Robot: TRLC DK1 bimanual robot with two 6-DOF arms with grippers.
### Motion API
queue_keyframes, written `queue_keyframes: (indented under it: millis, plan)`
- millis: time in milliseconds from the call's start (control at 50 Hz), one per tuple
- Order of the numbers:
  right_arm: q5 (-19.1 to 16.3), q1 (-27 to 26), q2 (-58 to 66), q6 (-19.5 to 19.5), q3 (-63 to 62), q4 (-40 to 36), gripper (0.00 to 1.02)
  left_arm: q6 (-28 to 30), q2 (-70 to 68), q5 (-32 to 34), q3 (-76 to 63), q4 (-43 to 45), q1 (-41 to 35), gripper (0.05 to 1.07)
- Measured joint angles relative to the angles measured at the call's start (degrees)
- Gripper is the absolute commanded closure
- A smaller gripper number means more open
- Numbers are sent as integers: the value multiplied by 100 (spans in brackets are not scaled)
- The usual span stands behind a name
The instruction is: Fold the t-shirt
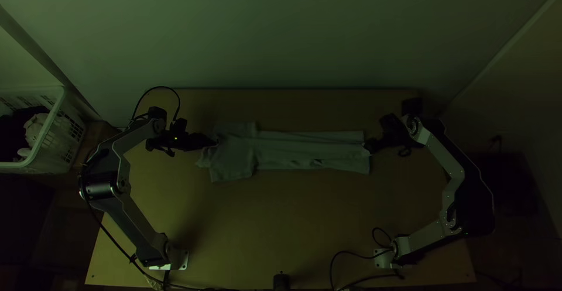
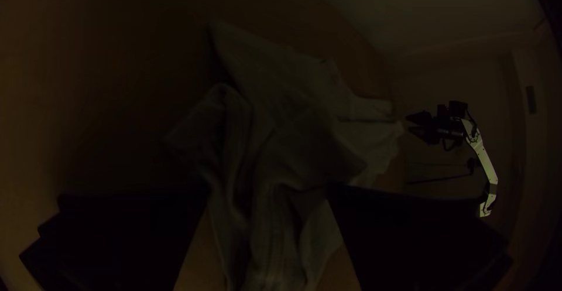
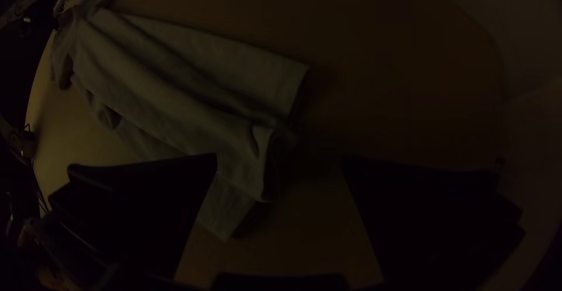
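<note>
Two open sets of jaws at the ends of one narrow t-shirt [image 1: 293,149]: sides seemingly tucked, end-to-end fold to come.
The shirt lies lengthwise on the table [image 1: 293,221] between the jaws, its body rumpled, a sleeve [image 1: 237,171] jutting beside the left jaws. The left arm [image 1: 134,134] holds its jaws wide apart over the shoulder end, cloth bunched between them but not pinched; the right arm [image 1: 446,155] has its jaws wide apart at the hem [image 1: 366,165], gripping nothing. Next, probably, the right jaws should close on every hem layer and carry it towards the left jaws. Shadow makes the neckline near the left jaws and the layers by the right jaws hard to read.
</note>
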Motion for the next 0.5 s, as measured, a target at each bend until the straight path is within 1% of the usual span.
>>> queue_keyframes:
  millis: [200,500]
  plan:
    - [0,0,0,42,-2,0,4,-118,90,66,103,7,-168,10]
    - [-2,4,0,61,-2,0,4,-503,184,114,199,219,-492,10]
